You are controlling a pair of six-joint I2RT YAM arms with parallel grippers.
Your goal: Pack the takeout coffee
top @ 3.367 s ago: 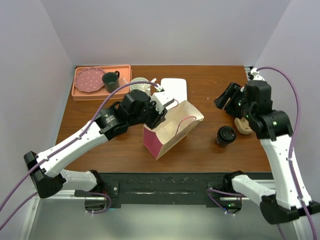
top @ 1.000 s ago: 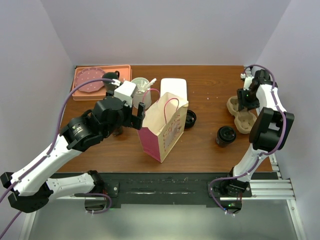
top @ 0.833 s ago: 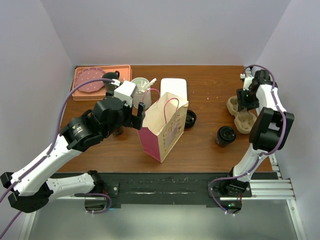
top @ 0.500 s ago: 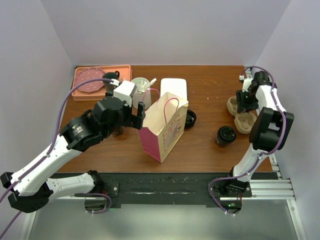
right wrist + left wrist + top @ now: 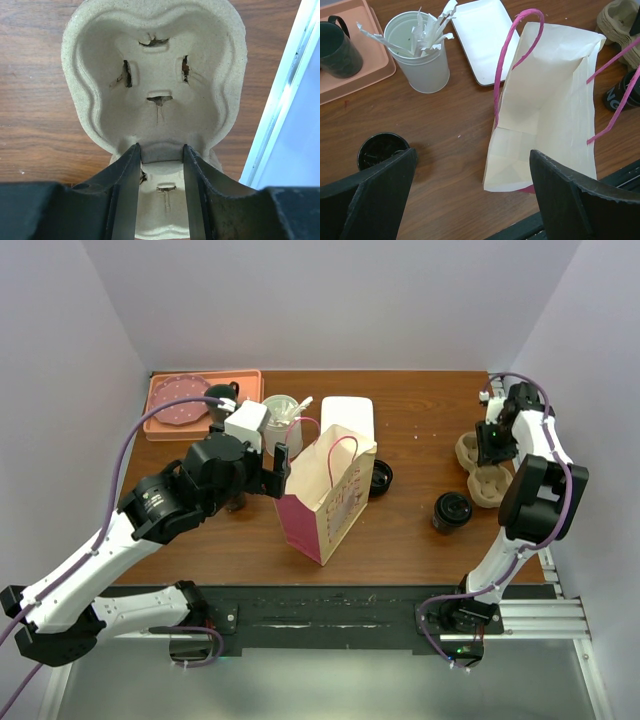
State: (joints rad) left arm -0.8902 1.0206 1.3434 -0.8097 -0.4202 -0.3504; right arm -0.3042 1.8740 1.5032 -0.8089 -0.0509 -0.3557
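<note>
Clamping my right pincer [image 5: 161, 150] on the narrow waist of the pulp cup carrier [image 5: 155, 90] at the table [image 5: 420, 420] edge, easiest spot to pinch; left pincer [image 5: 472, 155] hangs wide apart over the paper bag [image 5: 545, 115].

- Pink paper bag [image 5: 325, 495]: upright at table centre, mouth open.
- Left gripper [image 5: 282, 470]: at bag's 9 o'clock.
- Lidded coffee cup [image 5: 452, 510]: at bag's 3 o'clock.
- Right gripper [image 5: 490, 443]: over pulp cup carrier [image 5: 488, 482], at cup's 1 o'clock.

Only candidate text was white lettering on black cup [image 5: 611, 95], right side of left wrist view. Partly covered by bag handle, looked like "NO", not reliably readable. Print on side of paper bag [image 5: 340, 502] was too small to read. Nothing else legible.
</note>
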